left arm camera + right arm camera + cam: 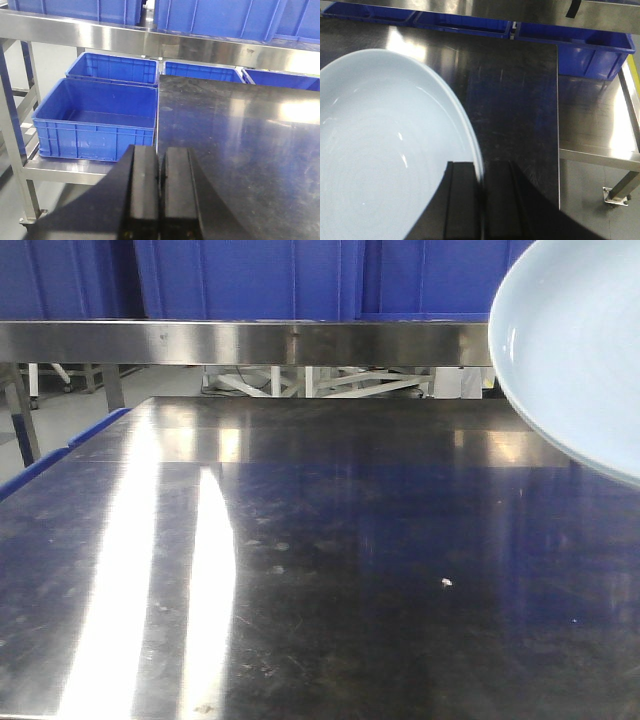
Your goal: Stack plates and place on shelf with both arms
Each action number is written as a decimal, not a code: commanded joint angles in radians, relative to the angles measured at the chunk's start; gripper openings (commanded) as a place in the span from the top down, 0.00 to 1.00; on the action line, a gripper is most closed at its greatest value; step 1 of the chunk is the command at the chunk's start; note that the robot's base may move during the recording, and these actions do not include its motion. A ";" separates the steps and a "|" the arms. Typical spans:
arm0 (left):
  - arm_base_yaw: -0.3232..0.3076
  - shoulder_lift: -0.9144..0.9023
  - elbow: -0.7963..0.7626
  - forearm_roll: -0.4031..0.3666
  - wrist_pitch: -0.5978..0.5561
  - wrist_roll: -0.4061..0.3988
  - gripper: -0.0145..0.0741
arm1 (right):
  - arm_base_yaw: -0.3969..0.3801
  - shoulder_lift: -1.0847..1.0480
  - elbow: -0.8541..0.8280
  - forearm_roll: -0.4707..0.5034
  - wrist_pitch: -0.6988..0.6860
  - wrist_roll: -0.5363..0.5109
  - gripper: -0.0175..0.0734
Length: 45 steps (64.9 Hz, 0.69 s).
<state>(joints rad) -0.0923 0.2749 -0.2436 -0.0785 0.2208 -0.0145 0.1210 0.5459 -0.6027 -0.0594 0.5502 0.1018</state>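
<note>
Right gripper [481, 170] is pinching the rim of a big, pale blue-white plate [385, 150]. One black finger [462, 200] sits on the inside of the plate and the other finger sits on the outside, with the thin rim squeezed between them. From the pinch, the plate spreads up and to the left of this gripper and fills most of the left side of the right wrist view. It is smooth and shiny. In the front view only part of the plate shows. It is at the top right, tilted and held up over the right side of the shiny steel table [330, 570]. There its edge covers the right end of the steel shelf [240, 342] that runs across the back of the table. Left gripper [160, 155] has its two black fingers pressed together with nothing between them, just a thin dark line. It hangs by the left edge of the table, well apart from the plate. Blue boxes [95, 117] sit on a low rack just beside that edge.
</note>
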 commanded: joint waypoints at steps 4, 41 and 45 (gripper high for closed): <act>0.003 0.009 -0.028 -0.002 -0.083 -0.009 0.73 | -0.005 0.002 -0.031 -0.003 -0.091 -0.003 0.75; 0.003 0.009 -0.028 -0.002 -0.083 -0.009 0.73 | -0.005 0.002 -0.031 -0.003 -0.091 -0.003 0.75; 0.003 0.009 -0.028 -0.002 -0.083 -0.009 0.73 | -0.005 0.002 -0.031 -0.003 -0.091 -0.003 0.75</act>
<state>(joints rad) -0.0923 0.2749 -0.2414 -0.0785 0.2208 -0.0145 0.1210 0.5459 -0.6027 -0.0594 0.5533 0.1018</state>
